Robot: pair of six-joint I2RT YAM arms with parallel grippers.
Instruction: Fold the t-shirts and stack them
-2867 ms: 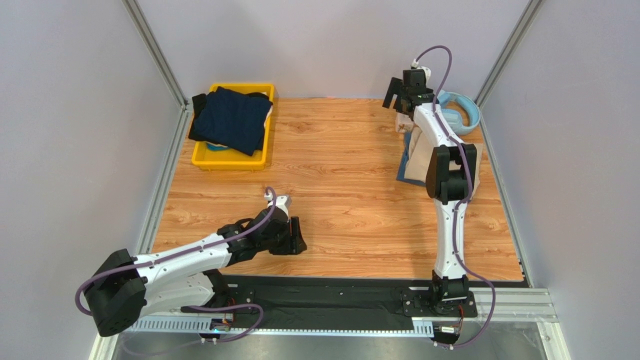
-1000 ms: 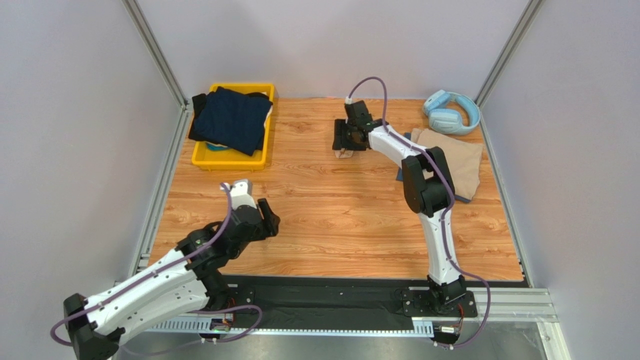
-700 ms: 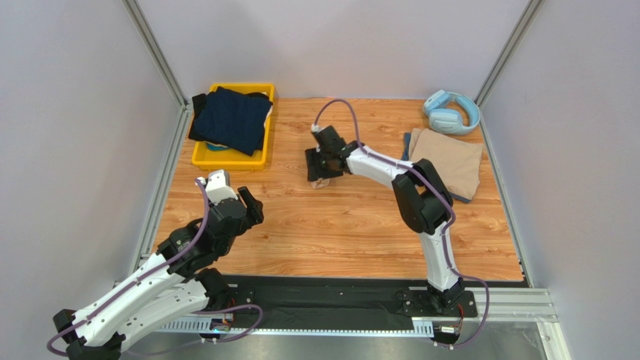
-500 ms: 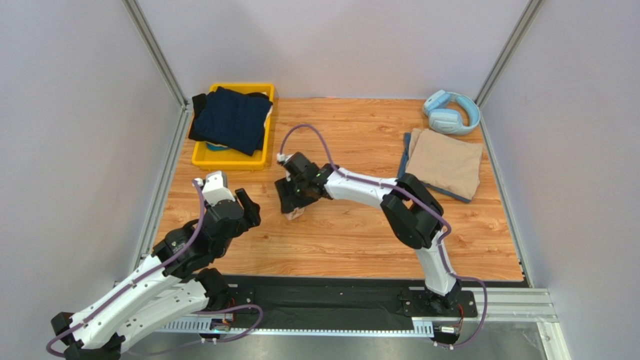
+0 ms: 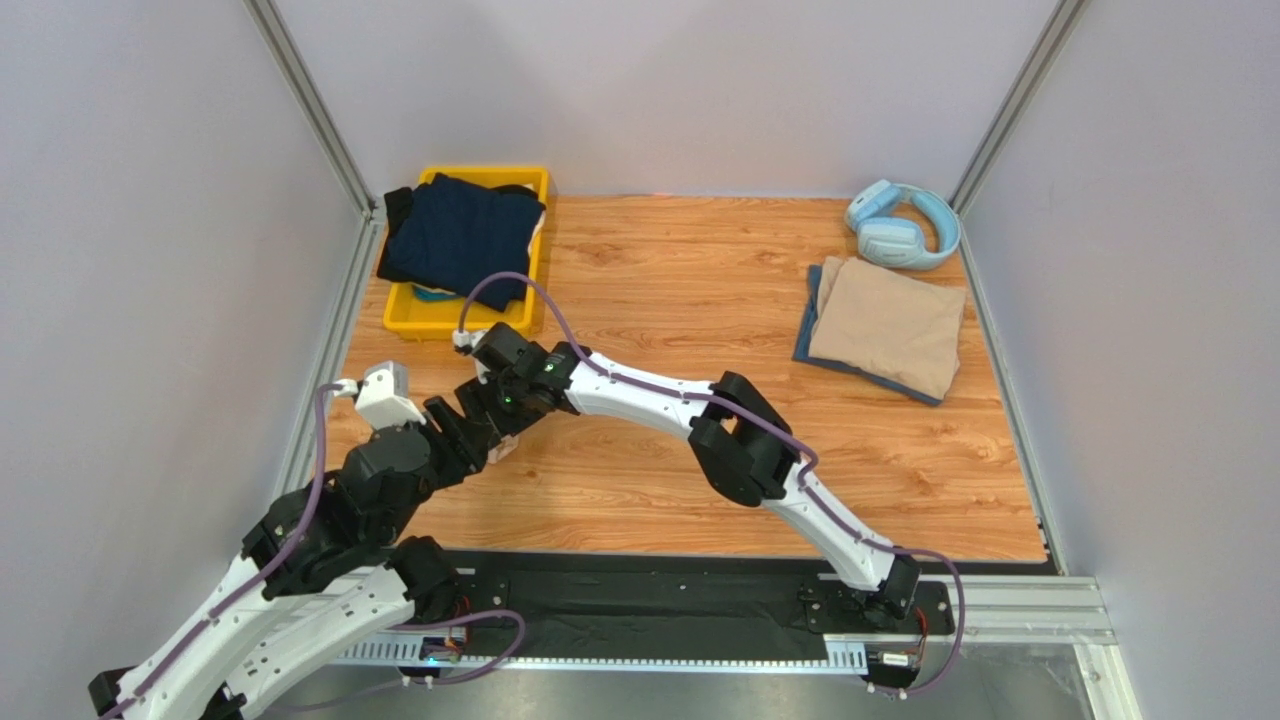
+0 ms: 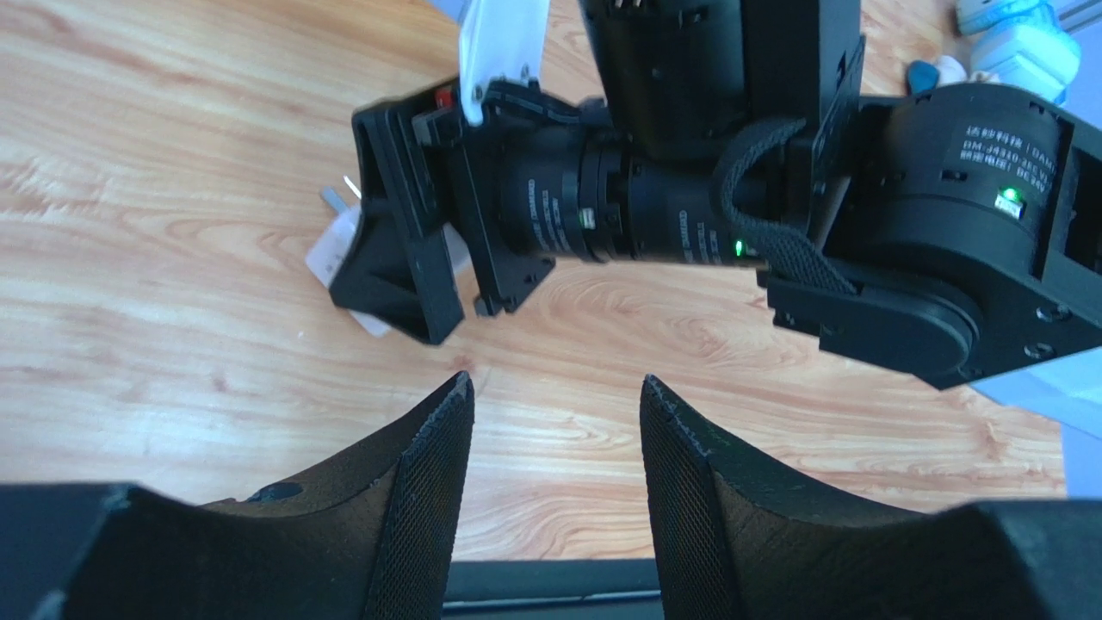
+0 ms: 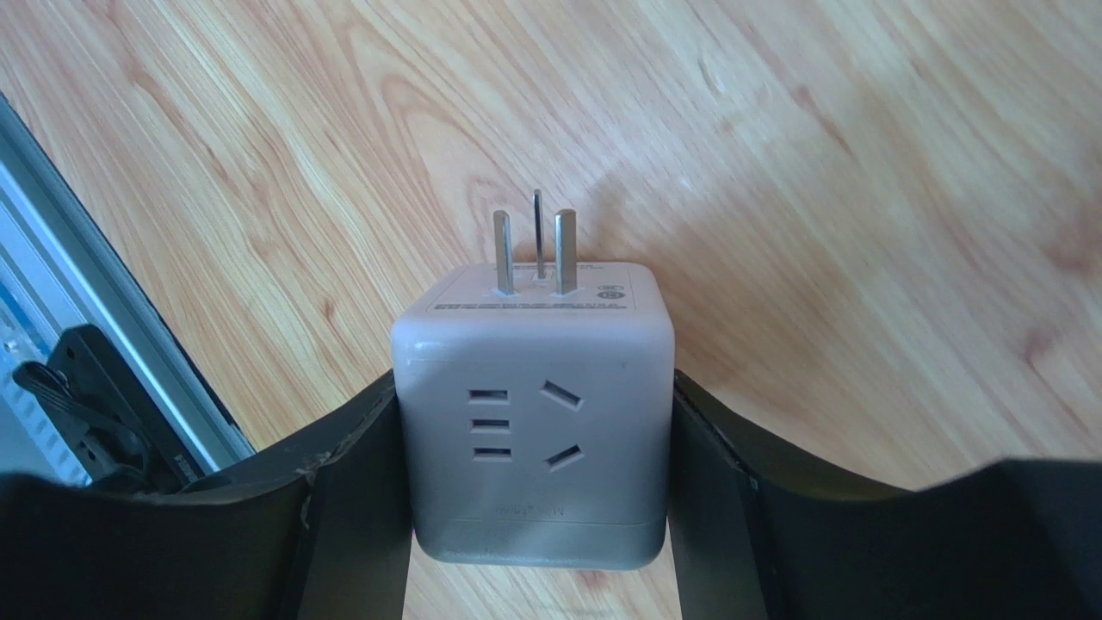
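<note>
Pale grey walls and slanted metal frame posts close in a wood-grain table, with a black mat along its near edge where the arms are bolted. At the far left corner sits a yellow bin; a navy shirt lies heaped in it over a black shirt. Far right, a folded tan shirt rests on a dark blue cloth, just beside light blue headphones. The right gripper reaches across to the table's left side, clamped on a white cube plug adapter – prongs pointing away over bare wood. The left gripper faces it, jaws apart with nothing between them.
</note>
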